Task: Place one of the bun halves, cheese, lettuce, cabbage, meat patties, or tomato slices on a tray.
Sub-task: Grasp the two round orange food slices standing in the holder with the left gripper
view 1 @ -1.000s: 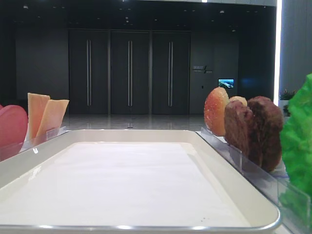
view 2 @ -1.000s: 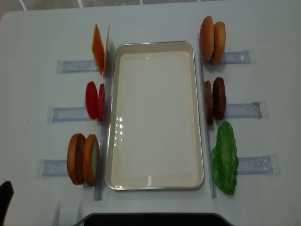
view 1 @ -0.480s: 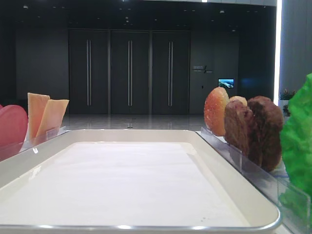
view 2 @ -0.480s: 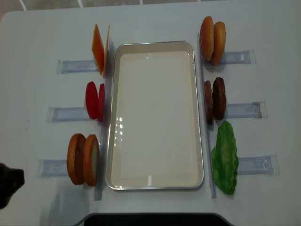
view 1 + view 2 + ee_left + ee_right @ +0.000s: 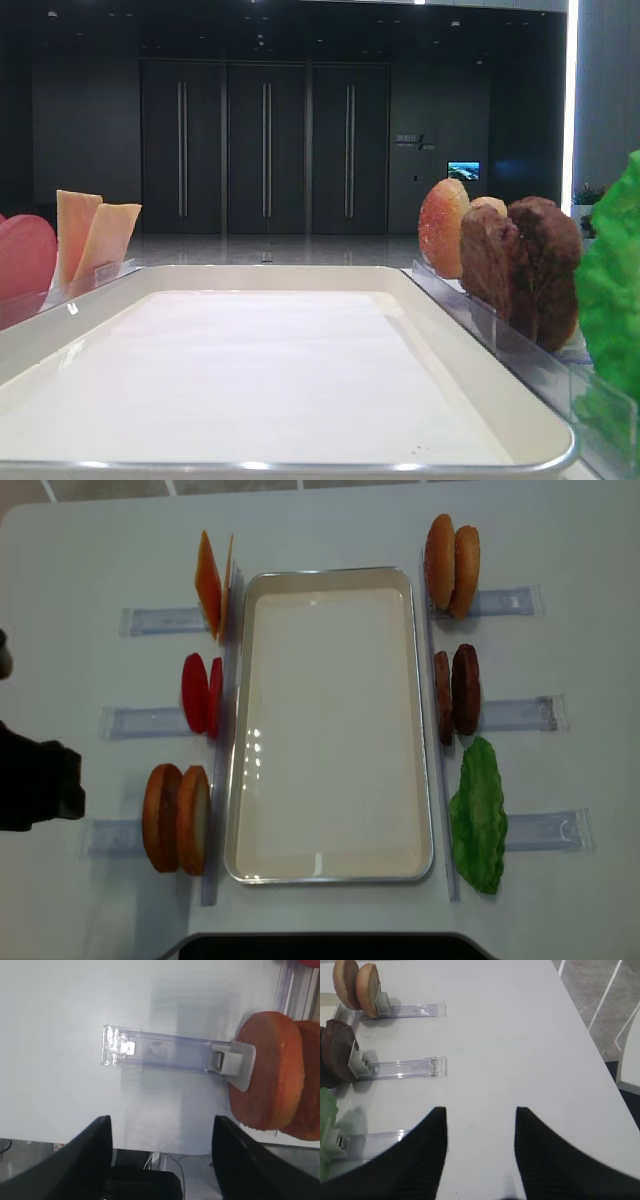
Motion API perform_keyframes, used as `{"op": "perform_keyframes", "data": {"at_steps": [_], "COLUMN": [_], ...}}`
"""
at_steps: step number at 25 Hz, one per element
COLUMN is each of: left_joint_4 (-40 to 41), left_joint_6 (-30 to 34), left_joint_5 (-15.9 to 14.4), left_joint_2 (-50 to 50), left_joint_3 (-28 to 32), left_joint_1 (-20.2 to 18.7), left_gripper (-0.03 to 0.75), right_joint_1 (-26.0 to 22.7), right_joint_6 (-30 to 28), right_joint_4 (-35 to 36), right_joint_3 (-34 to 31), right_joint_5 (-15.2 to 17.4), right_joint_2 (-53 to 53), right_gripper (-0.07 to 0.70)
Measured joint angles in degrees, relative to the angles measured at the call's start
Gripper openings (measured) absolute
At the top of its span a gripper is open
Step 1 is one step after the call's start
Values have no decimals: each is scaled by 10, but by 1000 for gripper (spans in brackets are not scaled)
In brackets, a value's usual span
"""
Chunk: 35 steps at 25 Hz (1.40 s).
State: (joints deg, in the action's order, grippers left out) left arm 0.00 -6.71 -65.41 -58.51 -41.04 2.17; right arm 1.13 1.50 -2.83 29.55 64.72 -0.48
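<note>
Centrally, the tray (image 5: 330, 725) fills the middle of the overhead frame, bare of food, so nothing has been placed yet. Clear racks (image 5: 160, 721) flank it, holding the food on edge, presumably so jaws can close on each piece from the side. Lettuce (image 5: 479, 815) stands lower right, patties (image 5: 457, 692) above it, buns (image 5: 452, 564) upper right; cheese (image 5: 213, 583) upper left, tomato (image 5: 201, 693) mid left, and two more bun halves (image 5: 177, 818) lower left. The left gripper (image 5: 157, 1147) enters at the left edge beside those halves, jaws wide apart, holding nothing, likely lining up on them. The right gripper (image 5: 480, 1125) hangs open and empty over bare table.
</note>
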Motion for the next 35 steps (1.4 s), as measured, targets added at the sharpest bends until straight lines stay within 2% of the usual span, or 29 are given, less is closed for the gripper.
{"op": "perform_keyframes", "data": {"at_steps": [4,7,10,14,20,23,27,35], "left_joint_4": [0,0,0,0,7,32,61,66], "left_joint_6": [0,-4,-24,-86,-211,-272,-308,-312], "left_joint_5": [19,21,24,37,72,82,86,113], "left_joint_2": [-20,-20,-20,-20,-20,-20,-20,-29], "left_joint_3": [0,0,0,0,0,0,0,0], "left_joint_1": [0,-4,-37,-127,-295,-350,-370,-371], "left_gripper": [475,475,475,475,475,475,475,475], "right_joint_1": [0,0,0,0,0,0,0,0], "right_joint_6": [0,0,0,0,0,0,0,0], "right_joint_4": [0,0,0,0,0,0,0,0], "right_joint_3": [0,0,0,0,0,0,0,0], "right_joint_5": [0,0,0,0,0,0,0,0], "right_joint_2": [0,0,0,0,0,0,0,0], "right_gripper": [307,307,307,307,307,307,307,307]}}
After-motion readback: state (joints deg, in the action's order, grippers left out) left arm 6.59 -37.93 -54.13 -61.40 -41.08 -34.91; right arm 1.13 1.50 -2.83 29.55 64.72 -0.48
